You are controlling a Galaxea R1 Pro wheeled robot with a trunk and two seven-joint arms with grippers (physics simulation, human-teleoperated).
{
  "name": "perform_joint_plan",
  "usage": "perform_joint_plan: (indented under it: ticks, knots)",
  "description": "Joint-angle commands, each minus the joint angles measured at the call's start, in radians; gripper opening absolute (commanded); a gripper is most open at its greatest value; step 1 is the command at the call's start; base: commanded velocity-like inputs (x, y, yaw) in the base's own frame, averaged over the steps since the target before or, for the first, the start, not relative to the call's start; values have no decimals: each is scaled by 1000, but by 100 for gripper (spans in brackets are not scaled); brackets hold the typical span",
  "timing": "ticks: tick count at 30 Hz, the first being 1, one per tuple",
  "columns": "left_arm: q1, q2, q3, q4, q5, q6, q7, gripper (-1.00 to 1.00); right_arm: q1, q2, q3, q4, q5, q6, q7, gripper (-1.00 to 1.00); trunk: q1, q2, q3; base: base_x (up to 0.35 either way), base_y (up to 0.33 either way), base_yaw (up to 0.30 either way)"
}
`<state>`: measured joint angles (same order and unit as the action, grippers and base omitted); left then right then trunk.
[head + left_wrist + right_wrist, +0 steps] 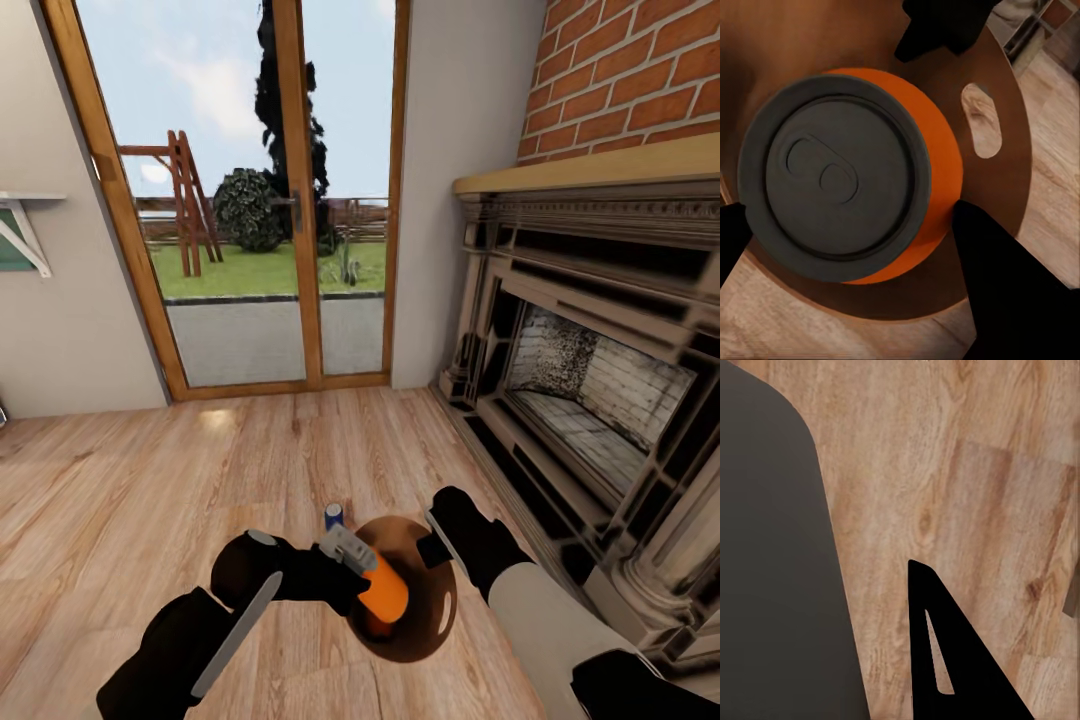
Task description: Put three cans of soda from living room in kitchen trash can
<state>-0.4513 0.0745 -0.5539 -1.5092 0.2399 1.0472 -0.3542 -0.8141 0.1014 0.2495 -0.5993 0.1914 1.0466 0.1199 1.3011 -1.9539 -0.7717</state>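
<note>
Already our left gripper [847,225] had its jaws clamped across the orange soda can [934,150], light, thin-walled and slick; right jaws' state: cannot tell.

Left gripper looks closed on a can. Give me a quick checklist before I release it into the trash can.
1. Left gripper around orange can: ok, fingers at both sides.
2. Grip firm: cannot tell.
3. Can over open trash can: ok.
4. Blue can behind, apart from gripper: ok.
5. Right gripper at trash can's rim: ok.
6. Third can located: cannot tell.
</note>
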Motion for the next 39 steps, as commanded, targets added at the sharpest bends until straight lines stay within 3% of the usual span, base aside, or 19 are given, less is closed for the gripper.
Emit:
perform_joint_plan:
  ticks: [1, 14, 25, 28, 32, 39]
  knots:
    - [0, -5, -4, 10, 1, 0, 13, -100, 0, 1, 5, 0, -16, 1, 0, -100, 0, 0, 0, 0, 0, 0]
    - [-1, -16, -12, 75, 0, -31, 103, -100, 0, 1, 17, 1, -16, 1, 0, -100, 0, 0, 0, 0, 0, 0]
    - [-1, -42, -14, 119, -1, -50, 118, -100, 0, 11, 19, 1, -17, 1, 0, -100, 0, 0, 0, 0, 0, 0]
    - [-1, -47, -14, 126, -15, -51, 120, -100, 0, 14, 19, 1, -17, 1, 0, -100, 0, 0, 0, 0, 0, 0]
    - [-1, -62, -25, 132, -65, -58, 121, -100, 0, 23, 22, 0, -17, 1, 0, -100, 0, 0, 0, 0, 0, 0]
    - [-1, -74, -32, 162, -85, -70, 121, -100, 0, 35, 31, -3, -16, 1, 0, -100, 0, 0, 0, 0, 0, 0]
